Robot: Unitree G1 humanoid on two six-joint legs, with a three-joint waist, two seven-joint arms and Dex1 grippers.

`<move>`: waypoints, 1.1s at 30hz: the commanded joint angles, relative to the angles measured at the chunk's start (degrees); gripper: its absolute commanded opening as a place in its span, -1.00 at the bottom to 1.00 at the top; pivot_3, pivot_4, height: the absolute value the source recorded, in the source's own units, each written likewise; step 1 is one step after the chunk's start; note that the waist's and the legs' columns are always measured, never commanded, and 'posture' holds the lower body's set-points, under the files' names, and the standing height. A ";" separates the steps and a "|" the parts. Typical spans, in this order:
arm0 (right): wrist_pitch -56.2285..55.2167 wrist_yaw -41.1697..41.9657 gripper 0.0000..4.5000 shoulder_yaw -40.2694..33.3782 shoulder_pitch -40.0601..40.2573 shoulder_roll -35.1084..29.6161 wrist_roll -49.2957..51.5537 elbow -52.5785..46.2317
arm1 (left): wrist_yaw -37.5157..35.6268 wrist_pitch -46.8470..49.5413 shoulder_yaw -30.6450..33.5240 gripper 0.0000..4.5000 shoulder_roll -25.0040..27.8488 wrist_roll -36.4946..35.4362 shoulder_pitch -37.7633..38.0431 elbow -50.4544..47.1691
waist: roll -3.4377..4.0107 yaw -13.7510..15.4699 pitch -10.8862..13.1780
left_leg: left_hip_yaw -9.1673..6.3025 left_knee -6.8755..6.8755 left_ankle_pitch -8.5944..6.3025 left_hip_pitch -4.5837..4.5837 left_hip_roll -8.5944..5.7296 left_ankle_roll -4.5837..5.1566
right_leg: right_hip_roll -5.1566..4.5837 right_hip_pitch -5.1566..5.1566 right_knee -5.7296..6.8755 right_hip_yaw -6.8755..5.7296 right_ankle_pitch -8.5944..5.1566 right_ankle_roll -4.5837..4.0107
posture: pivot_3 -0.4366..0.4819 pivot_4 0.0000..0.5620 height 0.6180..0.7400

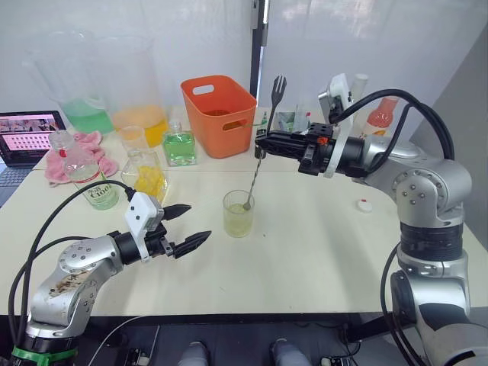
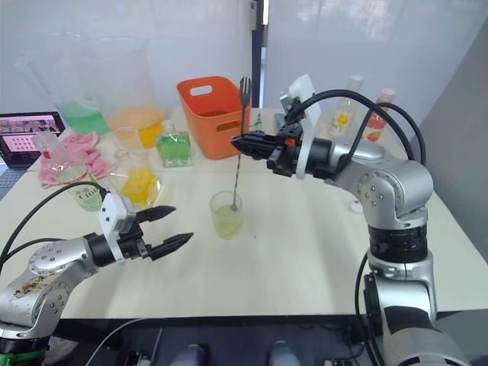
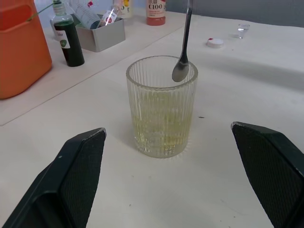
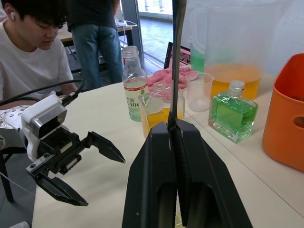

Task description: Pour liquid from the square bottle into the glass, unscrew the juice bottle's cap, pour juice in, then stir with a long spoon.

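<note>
Left arm: bent low, reaching forward over the surface.
Left pincer [image 1: 187, 226]: fingers spread wide, holding nothing.
Right arm: raised, forearm level, reaching across.
Right pincer [image 1: 261, 142]: fingers clamped together.

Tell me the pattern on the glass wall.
The glass has fine vertical ribbing, clearest in the left wrist view.

- The glass [image 1: 238, 213] is standing mid-frame on the desk [image 1: 320, 259].
- The long spoon [image 1: 255, 177] is dipping into it.
- The cap [image 1: 365, 204] is lying at the right.
- The juice bottle [image 1: 99, 191] is standing at the left.
</note>
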 commanded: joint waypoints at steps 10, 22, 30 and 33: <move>6.06 0.15 -1.00 -7.94 -7.31 -9.28 6.12 1.99 | -3.03 -3.17 2.33 0.99 2.71 -1.67 -0.66 -2.11 | 0.00 0.13 0.01 | 0.00 -0.01 0.00 -0.01 0.00 0.00 | -0.01 -0.01 -0.03 0.00 -0.14 -0.23 | -0.05 -0.47 0.76; 28.50 2.80 -1.00 6.98 -14.62 -26.36 -3.86 25.34 | -3.49 -5.17 2.94 0.99 3.84 -1.24 -2.45 -0.90 | -0.01 -0.28 0.01 | 0.15 -0.04 -0.01 -0.02 0.00 -0.01 | -0.09 -0.06 -0.28 0.09 -0.16 -0.27 | -0.05 -0.47 0.76; 29.44 2.56 -1.00 15.13 -14.84 -22.93 -11.28 35.72 | -0.61 -5.15 3.60 0.99 2.25 -1.75 1.89 -5.70 | 0.00 -0.26 0.03 | 0.26 -0.11 -0.02 -0.09 0.00 0.02 | -0.09 -0.20 -0.24 0.18 -0.04 -0.35 | -0.05 -0.47 0.76; 24.93 5.61 -1.00 21.43 -12.87 -21.74 -14.04 33.83 | 0.75 -5.26 4.44 0.99 1.84 -1.48 3.86 -7.16 | 0.01 -0.14 0.03 | 0.25 -0.12 -0.03 -0.13 -0.01 0.04 | -0.08 -0.25 -0.19 0.17 0.06 -0.17 | -0.05 -0.47 0.76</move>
